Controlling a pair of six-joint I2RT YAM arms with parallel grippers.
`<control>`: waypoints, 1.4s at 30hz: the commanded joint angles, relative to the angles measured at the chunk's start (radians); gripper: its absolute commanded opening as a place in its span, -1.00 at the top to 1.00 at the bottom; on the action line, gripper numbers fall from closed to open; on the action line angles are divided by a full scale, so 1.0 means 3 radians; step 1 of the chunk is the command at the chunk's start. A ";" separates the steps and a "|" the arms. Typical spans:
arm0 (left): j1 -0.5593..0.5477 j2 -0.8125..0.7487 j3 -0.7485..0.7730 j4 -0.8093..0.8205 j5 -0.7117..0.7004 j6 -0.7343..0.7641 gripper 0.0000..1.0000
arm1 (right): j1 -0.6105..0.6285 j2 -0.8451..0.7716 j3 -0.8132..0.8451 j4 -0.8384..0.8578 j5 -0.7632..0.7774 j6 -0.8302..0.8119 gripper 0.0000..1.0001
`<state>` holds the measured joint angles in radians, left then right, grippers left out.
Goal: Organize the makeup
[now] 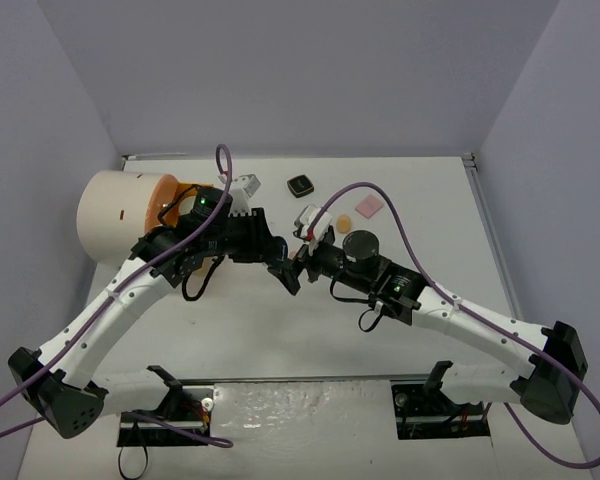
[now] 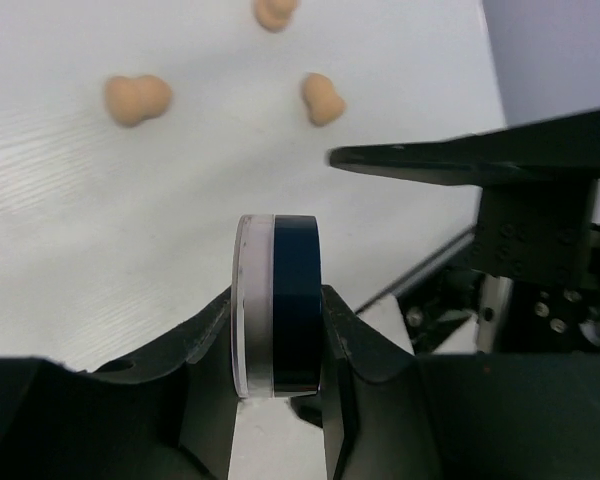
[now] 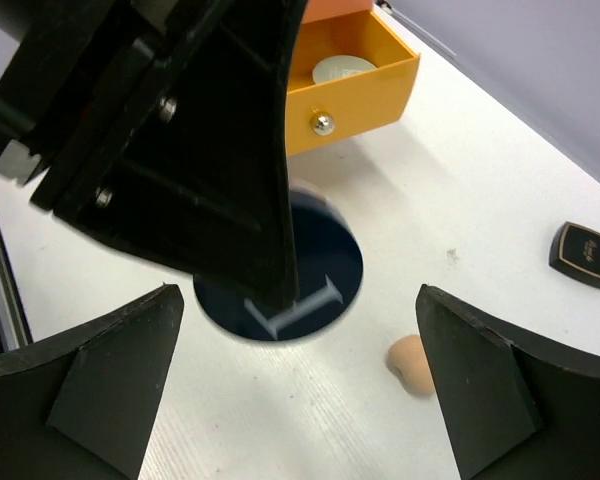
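My left gripper (image 2: pixel 277 345) is shut on the dark round compact (image 2: pixel 296 300) and holds it on edge above the table. In the right wrist view the compact (image 3: pixel 320 270) hangs under the left gripper's black finger (image 3: pixel 210 150). My right gripper (image 3: pixel 298 335) is open and empty, its fingers (image 3: pixel 100 375) wide apart just in front of the compact. In the top view the two grippers, left (image 1: pixel 286 274) and right (image 1: pixel 306 264), meet at mid-table. Three peach sponges (image 2: pixel 137 100) lie beyond. A pale green disc (image 3: pixel 342 68) lies in the open orange drawer (image 3: pixel 355 95).
The large cream cylinder (image 1: pixel 115 215) with the orange front stands at the back left. A black square compact (image 1: pixel 300 185), a pink square pad (image 1: pixel 368 206) and a peach sponge (image 1: pixel 343 221) lie at the back. Another sponge (image 3: pixel 410 362) lies by my right finger.
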<state>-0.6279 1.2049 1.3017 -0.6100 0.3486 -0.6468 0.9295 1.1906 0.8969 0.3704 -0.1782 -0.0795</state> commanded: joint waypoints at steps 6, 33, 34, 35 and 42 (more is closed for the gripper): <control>0.0250 0.0298 0.0757 -0.0851 -0.2040 0.0875 0.93 | -0.0105 -0.0489 -0.0263 0.0041 0.0607 -0.0036 -1.00; 0.1529 0.0700 0.0215 0.0074 -0.1693 0.0524 0.61 | -0.0556 -0.1094 -0.0745 -0.0110 0.0533 0.0090 -1.00; 0.1532 0.0689 0.0162 0.0139 -0.1660 0.0445 0.57 | -0.0557 -0.1095 -0.0746 -0.0111 0.0534 0.0091 -1.00; 0.1534 0.0682 0.0115 0.0199 -0.1623 0.0365 0.54 | -0.0557 -0.1095 -0.0749 -0.0113 0.0537 0.0091 -1.00; 0.1547 0.0647 -0.0059 0.0374 -0.1573 0.0028 0.20 | -0.0560 -0.1154 -0.0770 -0.0157 0.0568 0.0096 -1.00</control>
<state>-0.1700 1.4602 1.2744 -0.5976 -0.1413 -0.5414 0.7710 0.8618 0.6632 0.2698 -0.0078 -0.0536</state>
